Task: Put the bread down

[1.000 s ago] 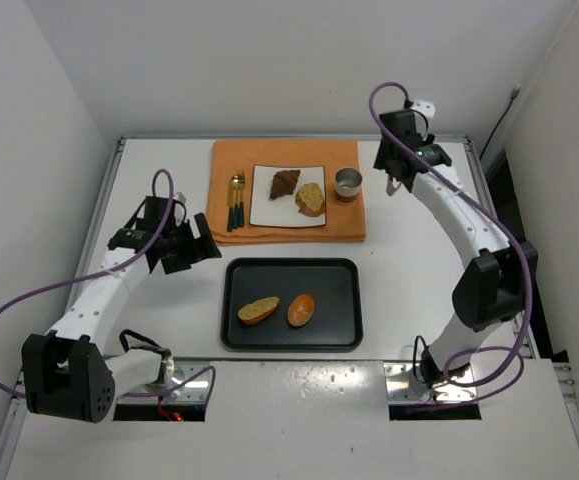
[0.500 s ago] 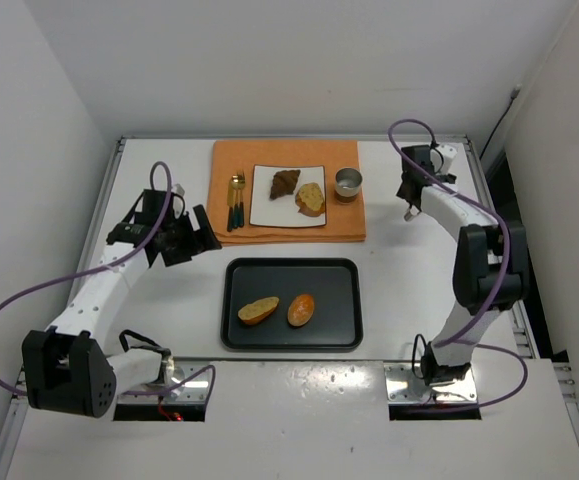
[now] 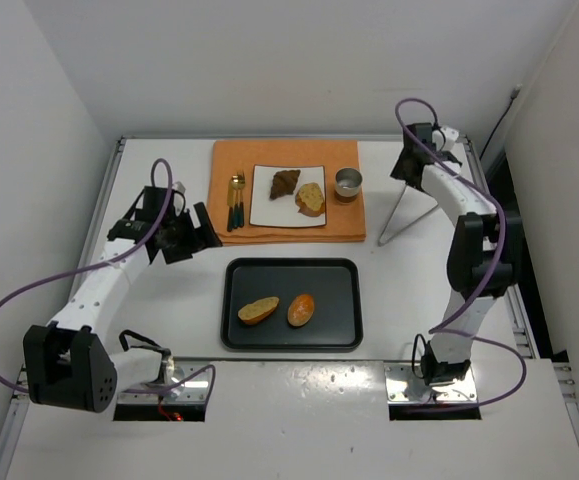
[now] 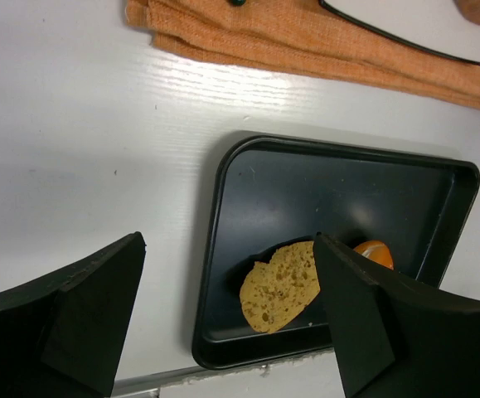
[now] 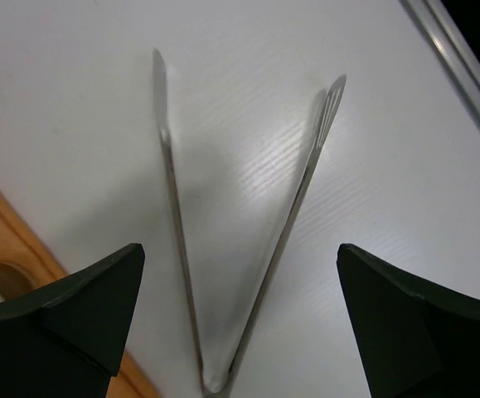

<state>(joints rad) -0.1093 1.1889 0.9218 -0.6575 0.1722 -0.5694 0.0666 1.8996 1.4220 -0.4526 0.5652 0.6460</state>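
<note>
A white bench (image 3: 169,300) sits between plain white walls (image 3: 269,60). Tongs (image 5: 331,104) lie flat on it. The left claw (image 3: 197,243) and the right claw (image 5: 241,311) are spread wide, holding nothing.

On the white table (image 3: 169,300) I see an orange cloth (image 3: 239,160) at the far side. It carries a square white plate (image 3: 264,210), some cutlery (image 3: 235,200) left of the plate and a small metal cup (image 3: 348,183) right of it. A black tray (image 3: 339,300) lies nearer. Metal tongs (image 3: 392,213) lie spread open to the right of the cloth.
</note>
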